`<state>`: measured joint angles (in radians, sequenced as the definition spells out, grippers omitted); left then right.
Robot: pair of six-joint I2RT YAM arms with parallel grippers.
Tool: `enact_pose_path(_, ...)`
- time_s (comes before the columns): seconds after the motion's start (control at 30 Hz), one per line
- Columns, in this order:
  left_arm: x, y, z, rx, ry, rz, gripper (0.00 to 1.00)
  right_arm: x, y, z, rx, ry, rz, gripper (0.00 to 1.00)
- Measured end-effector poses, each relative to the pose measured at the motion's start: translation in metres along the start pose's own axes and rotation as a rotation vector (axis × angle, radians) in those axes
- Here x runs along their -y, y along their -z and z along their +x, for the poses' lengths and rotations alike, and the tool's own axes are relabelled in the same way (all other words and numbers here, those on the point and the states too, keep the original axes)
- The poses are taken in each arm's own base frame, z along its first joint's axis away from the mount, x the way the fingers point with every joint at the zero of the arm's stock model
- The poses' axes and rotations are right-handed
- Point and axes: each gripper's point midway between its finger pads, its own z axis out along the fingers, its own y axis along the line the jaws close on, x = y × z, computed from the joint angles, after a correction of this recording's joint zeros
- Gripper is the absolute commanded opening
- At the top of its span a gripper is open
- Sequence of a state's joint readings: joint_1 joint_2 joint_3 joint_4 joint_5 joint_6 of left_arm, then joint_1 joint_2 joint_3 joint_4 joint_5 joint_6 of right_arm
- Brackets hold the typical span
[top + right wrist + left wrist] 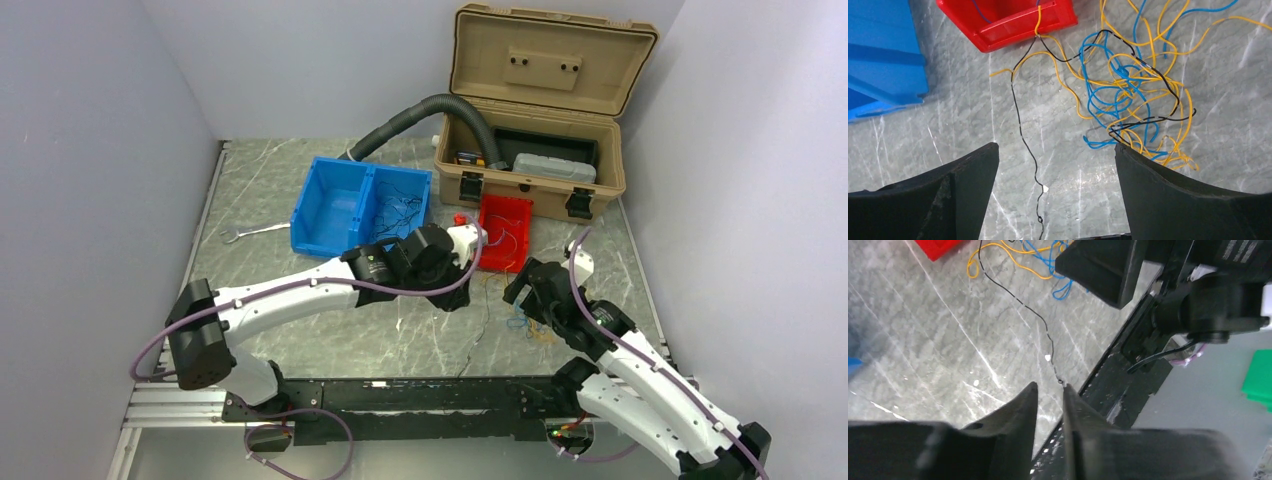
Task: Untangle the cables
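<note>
The cables [1133, 95] lie on the marble table as a loose knot of thin yellow-orange and blue wires with a black one woven through; in the top view the knot [530, 325] sits below my right gripper [525, 290]. One black cable [1020, 130] trails out of the knot toward the table's front edge. My right gripper [1055, 145] hangs wide open above it, the knot by its right finger. My left gripper [1050, 385] hovers over the black cable's [1018, 300] near end, jaws a narrow gap apart with nothing between them; the wire reaches the tip of one finger.
A red bin [503, 230] stands just behind the knot, with a yellow wire running into it. A blue two-part bin [360, 205] holding thin wires is at the left. An open tan toolbox [540, 120], a grey hose [420, 115] and a wrench [255, 232] lie further back. A black rail [400, 395] edges the front.
</note>
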<state>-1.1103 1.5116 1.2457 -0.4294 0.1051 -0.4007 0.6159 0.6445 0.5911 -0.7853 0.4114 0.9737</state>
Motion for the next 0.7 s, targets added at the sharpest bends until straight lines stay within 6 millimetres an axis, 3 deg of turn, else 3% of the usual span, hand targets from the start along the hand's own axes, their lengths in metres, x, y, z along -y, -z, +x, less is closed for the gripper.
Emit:
enact_pose_path(0.07, -0.002, 0.004, -0.007, 0.023, 0.003, -0.003, 0.72, 0.000, -0.002, 0.002, -0.005, -0.026, 0.011, 0.89)
enact_pose_path(0.2, -0.007, -0.017, 0.005, -0.018, 0.047, -0.011, 0.89, 0.002, 0.004, -0.009, 0.051, -0.088, 0.003, 0.89)
enact_pose_path(0.4, -0.023, -0.055, 0.048, -0.120, 0.091, -0.052, 0.93, 0.003, 0.024, -0.034, 0.150, -0.142, -0.027, 0.88)
enact_pose_path(0.7, -0.021, -0.092, 0.063, -0.131, 0.112, -0.047, 0.87, 0.002, 0.034, -0.044, 0.182, -0.161, -0.048, 0.87)
